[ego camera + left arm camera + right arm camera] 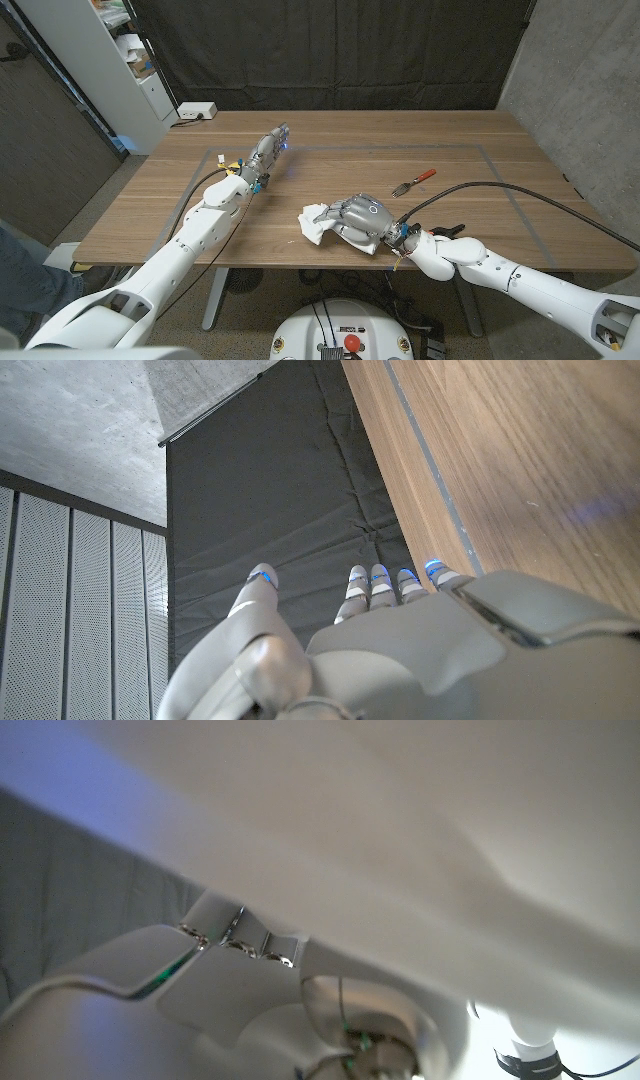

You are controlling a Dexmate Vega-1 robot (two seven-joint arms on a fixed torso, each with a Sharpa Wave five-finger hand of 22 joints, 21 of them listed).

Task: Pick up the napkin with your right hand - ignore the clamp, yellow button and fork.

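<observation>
The white napkin lies crumpled near the table's front edge, at the middle. My right hand sits on top of it, fingers curled down over the cloth and gripping it. The part of the napkin under the palm is hidden. In the right wrist view the napkin is a blurred white sheet right against my right hand. My left hand is held above the table at the back left, fingers stretched out and holding nothing. Its palm side shows in the left wrist view.
A fork with a red handle lies to the right of the napkin, farther back. A dark object pokes out beside my right forearm. A white shelf and a white box are at the back left.
</observation>
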